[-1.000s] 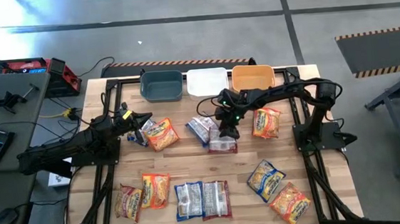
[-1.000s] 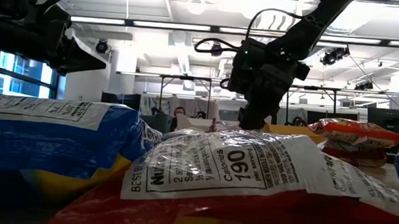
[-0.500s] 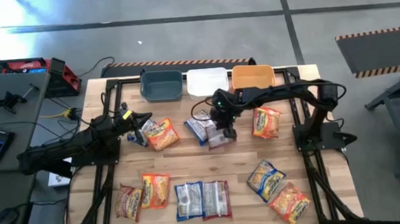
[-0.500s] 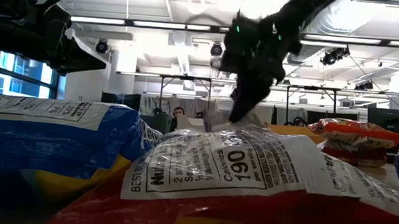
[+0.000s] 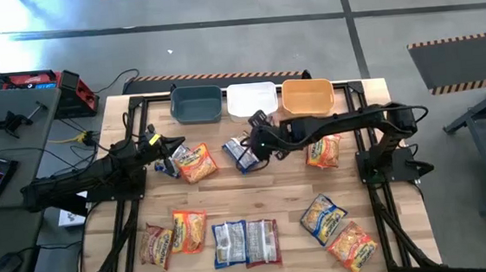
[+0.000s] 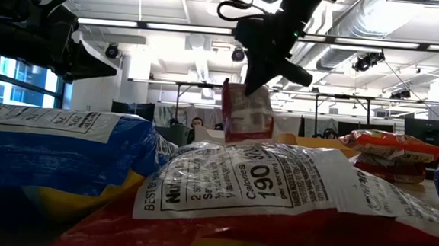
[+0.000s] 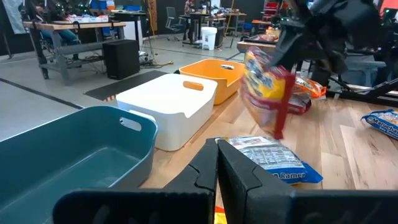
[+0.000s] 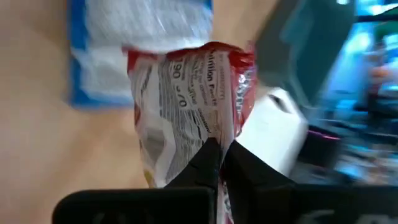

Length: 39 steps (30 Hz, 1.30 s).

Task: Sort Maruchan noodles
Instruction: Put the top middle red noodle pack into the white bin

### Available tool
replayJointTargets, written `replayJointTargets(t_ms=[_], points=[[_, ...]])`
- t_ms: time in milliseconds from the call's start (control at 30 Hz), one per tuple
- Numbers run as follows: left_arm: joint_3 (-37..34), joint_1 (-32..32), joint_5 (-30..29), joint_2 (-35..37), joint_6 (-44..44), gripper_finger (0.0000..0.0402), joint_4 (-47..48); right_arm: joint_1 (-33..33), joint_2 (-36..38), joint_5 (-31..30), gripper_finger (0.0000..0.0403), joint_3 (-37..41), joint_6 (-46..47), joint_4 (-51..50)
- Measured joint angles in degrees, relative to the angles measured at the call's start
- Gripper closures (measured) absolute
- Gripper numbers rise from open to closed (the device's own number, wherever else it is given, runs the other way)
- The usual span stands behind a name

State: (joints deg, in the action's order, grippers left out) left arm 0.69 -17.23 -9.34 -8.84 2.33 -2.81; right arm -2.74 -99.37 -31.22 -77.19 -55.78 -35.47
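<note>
From above, the right gripper (image 5: 258, 143) hung over the bench (image 5: 282, 194) near its centre, jaws pinching a packet (image 5: 264, 149), with a blue packet (image 5: 241, 154) lying just at its 9 o'clock. The white bin (image 5: 251, 99) sat at its 12 o'clock, the blue bin (image 5: 197, 103) at 11 and the orange bin (image 5: 308, 96) toward 1. The left gripper (image 5: 172, 154) waited at the bench's 9 o'clock side, beside an orange packet (image 5: 196, 162), jaws pressed together on nothing. More packets lay along the bench's 6 o'clock edge.

At bench level, the held packet (image 6: 246, 112) dangled upright from the right gripper (image 6: 256, 78), clear of the packets below.

From the left wrist, the packet (image 7: 267, 90) showed blurred in mid-air (it may be swinging), past the white bin (image 7: 166, 107).

From the right wrist, the jaws gripped only the crinkly edge of the packet (image 8: 186, 106).

My judgement: an edge grip on slick plastic could slip, dropping the packet short of its bin; a swinging packet could also catch a bin rim.
</note>
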Motion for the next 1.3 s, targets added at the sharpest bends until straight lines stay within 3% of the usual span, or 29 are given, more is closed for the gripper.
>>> replayJointTargets(t_ms=[333,467,533,600,767,833,1033,1300], points=[[0.0,0.0,0.0,0.0,0.0,0.0401,0.0,-4.8,0.0,-13.4,0.0403,0.1,-20.5,5.0],[0.0,0.0,0.0,0.0,0.0,0.0401,0.0,-6.3,0.0,-12.4,0.0403,0.1,-20.6,9.3],[0.0,0.0,0.0,0.0,0.0,0.0401,0.0,-6.3,0.0,-10.1,0.0403,0.1,-12.9,9.1],[0.0,0.0,0.0,0.0,0.0,0.0401,0.0,-5.3,0.0,-8.6,0.0403,0.1,0.5,9.1],[0.0,0.0,0.0,0.0,0.0,0.0401,0.0,-4.0,0.0,-0.4,0.0402,-1.6,47.8,8.7],[0.0,0.0,0.0,0.0,0.0,0.0401,0.0,-4.8,0.1,4.9,0.0394,-1.9,61.3,8.7],[0.0,0.0,0.0,0.0,0.0,0.0401,0.0,-7.8,-2.8,19.3,0.0315,-1.9,78.8,10.3],[0.0,0.0,0.0,0.0,0.0,0.0401,0.0,-10.9,-11.3,19.0,0.0144,-6.8,91.6,5.5]])
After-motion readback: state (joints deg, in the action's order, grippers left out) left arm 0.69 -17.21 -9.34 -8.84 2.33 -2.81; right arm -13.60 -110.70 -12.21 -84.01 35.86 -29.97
